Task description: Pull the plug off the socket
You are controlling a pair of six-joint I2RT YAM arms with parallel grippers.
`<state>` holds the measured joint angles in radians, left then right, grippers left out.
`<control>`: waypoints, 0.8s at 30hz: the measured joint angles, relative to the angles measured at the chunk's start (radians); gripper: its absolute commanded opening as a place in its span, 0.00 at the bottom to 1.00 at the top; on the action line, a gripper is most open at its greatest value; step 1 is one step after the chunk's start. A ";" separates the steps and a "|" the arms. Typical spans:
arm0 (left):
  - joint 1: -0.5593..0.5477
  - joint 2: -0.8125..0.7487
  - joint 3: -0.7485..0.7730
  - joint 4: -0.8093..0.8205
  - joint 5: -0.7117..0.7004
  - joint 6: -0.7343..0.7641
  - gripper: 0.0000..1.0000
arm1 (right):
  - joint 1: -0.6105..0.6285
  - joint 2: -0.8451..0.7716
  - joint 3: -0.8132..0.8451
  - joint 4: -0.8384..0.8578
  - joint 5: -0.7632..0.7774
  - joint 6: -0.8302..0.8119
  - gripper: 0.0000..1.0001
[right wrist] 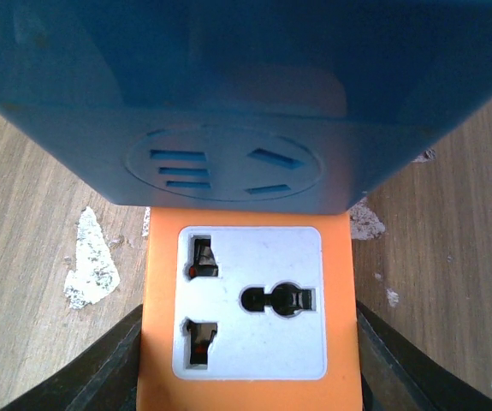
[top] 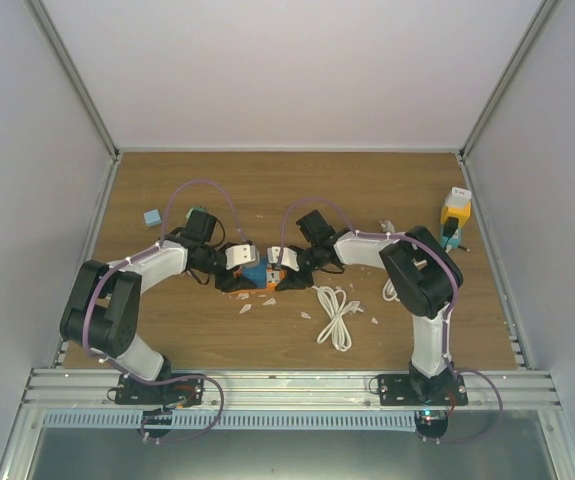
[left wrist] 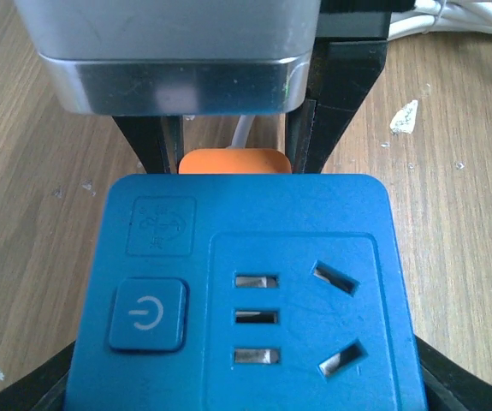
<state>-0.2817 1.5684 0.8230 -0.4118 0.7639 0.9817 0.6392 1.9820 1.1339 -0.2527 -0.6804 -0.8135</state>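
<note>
Blue socket cube (left wrist: 246, 300) is being held just beside the coiled white cable (top: 335, 316) on the wooden table (top: 267, 190), and your left jaws are clenching it by its sides. Your right jaws are gripping the orange power strip, which is sitting against the cube, not yet pulled free

A blue plastic socket cube (left wrist: 246, 291) meets an orange plastic power strip (right wrist: 158, 342) with a white face panel, on a brown wood-grain bench (top: 267, 190) flecked with white paper scraps (top: 245, 307). The black-fingered left tool (left wrist: 246, 390) and right tool (right wrist: 250, 381) frame them. Nearby lie a white coiled cable (top: 334, 315), a yellow-and-white box (top: 455, 215) and a small pale blue cube (top: 152, 217). Purple cables (top: 202, 184) loop overhead.
</note>
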 measured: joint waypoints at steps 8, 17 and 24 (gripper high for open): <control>0.011 -0.002 0.019 -0.036 0.026 -0.006 0.30 | 0.000 0.000 0.005 -0.012 -0.011 0.011 0.15; 0.052 0.014 0.088 -0.100 0.132 0.013 0.26 | 0.001 0.002 0.013 -0.024 -0.002 0.035 0.14; 0.053 -0.051 0.061 -0.084 0.116 0.051 0.25 | 0.004 0.002 0.026 -0.047 0.017 0.037 0.16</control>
<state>-0.2287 1.5177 0.8837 -0.4961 0.8795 1.0328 0.6434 1.9839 1.1599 -0.3000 -0.6632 -0.7761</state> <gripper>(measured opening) 0.628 0.511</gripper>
